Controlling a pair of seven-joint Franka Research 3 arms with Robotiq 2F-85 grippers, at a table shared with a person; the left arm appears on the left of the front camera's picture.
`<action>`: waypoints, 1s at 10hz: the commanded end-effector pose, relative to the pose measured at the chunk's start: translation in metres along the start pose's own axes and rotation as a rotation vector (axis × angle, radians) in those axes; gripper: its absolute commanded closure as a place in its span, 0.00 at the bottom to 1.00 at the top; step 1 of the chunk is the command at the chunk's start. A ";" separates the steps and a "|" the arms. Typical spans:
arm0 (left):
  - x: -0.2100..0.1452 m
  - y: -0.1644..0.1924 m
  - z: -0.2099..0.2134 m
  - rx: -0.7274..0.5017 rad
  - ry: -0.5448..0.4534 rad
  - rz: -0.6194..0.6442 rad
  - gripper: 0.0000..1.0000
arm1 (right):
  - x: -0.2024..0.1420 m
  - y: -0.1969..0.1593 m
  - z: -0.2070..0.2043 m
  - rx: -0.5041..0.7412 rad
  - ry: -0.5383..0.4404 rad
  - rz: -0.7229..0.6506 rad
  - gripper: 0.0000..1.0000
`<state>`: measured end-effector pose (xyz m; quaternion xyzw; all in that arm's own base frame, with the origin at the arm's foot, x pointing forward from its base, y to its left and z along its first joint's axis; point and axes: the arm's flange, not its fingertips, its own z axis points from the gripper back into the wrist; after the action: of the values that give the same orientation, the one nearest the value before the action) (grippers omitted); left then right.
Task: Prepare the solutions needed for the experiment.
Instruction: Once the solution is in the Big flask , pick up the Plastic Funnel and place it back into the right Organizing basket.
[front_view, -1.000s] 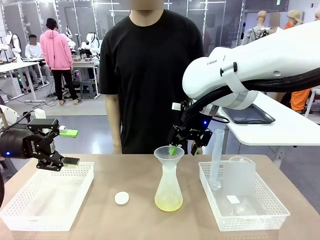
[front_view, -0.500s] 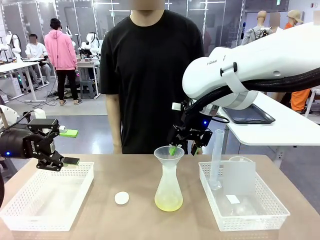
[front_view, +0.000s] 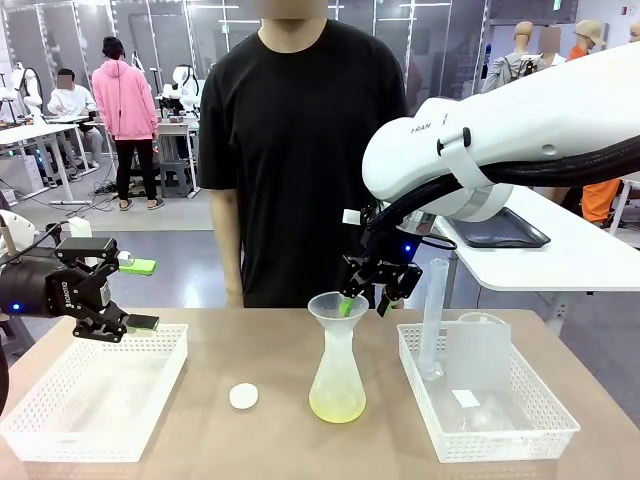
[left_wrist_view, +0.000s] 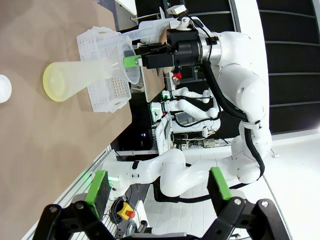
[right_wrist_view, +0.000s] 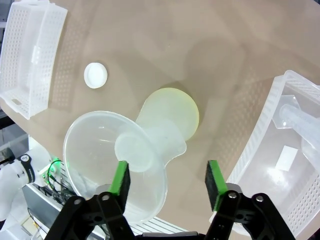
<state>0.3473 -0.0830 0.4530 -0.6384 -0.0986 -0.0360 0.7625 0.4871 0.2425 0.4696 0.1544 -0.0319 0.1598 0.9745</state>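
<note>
As the right gripper (front_view: 365, 303) draws its jaws narrower than a second ago, one green pad sits inside the funnel (front_view: 322, 308) and the other outside its rim, centre frame. The right wrist view shows a gap remaining, with nothing pinched yet. The funnel stands in the conical flask (front_view: 337, 372), where the solution (front_view: 337, 405) lies as a shallow yellow-green layer at the bottom. At the left of the frame, the left gripper (front_view: 141, 295) hovers wide open and empty over a white basket (front_view: 60, 420). Lifting the funnel off looks to be the next step.
</note>
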 end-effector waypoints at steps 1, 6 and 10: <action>0.001 -0.002 0.000 -0.014 0.005 0.002 0.00 | 0.005 0.006 0.002 0.005 0.000 -0.049 0.44; 0.001 -0.002 0.000 -0.014 0.005 0.002 0.00 | 0.006 0.009 0.004 0.019 0.013 -0.058 0.84; 0.001 -0.002 0.000 -0.014 0.005 0.002 0.00 | 0.004 0.010 0.003 0.035 0.020 -0.057 1.00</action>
<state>0.3473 -0.0830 0.4530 -0.6384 -0.0986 -0.0360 0.7625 0.4871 0.2482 0.4792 0.1695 -0.0250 0.1436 0.9747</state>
